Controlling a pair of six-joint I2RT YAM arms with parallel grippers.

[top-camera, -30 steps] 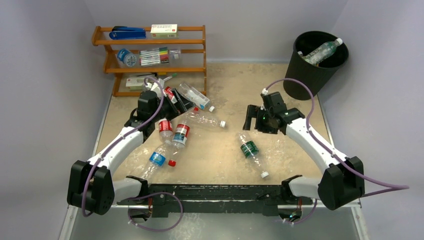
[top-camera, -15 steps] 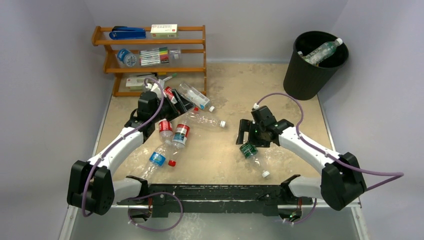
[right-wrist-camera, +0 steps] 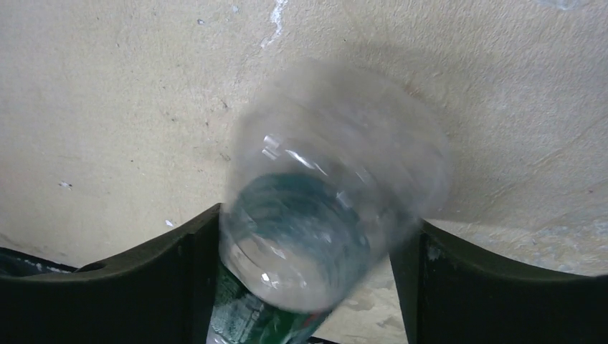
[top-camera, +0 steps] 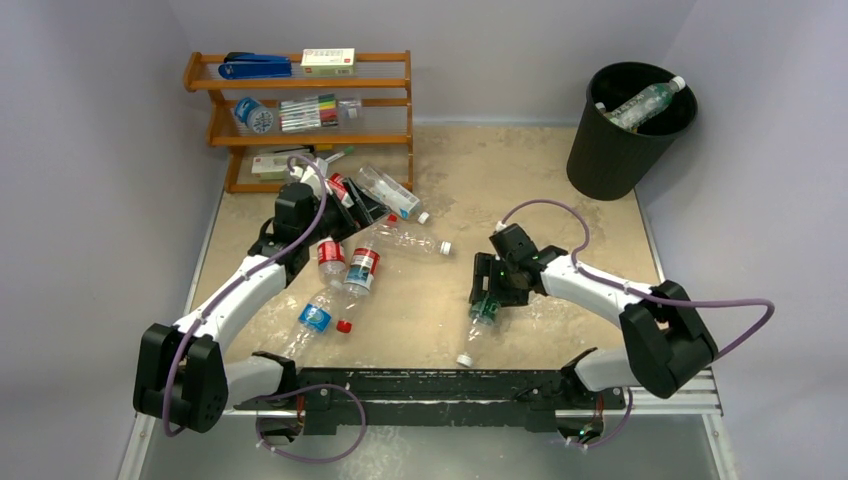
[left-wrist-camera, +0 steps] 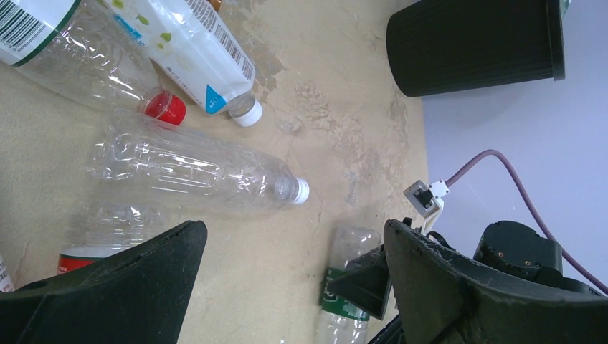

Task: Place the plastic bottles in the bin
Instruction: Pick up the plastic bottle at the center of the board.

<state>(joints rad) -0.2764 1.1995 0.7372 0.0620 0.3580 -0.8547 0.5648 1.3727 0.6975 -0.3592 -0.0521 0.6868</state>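
- The bottle (top-camera: pixel 477 328) is clamped by the right gripper (right-wrist-camera: pixel 315 222), well apart from the bin (top-camera: pixel 610 150).
- The left gripper (left-wrist-camera: pixel 292 236) is spread wide, empty.
- Judged light, crushable, slippery; best held mid-body, gently.

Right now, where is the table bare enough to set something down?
Bare table runs between the rack and the bin, continuing down the right edge beyond the right arm. Another gap lies between the blue-label bottle and the green-label bottle. Crowded: the bottle pile before the rack, around the left gripper.
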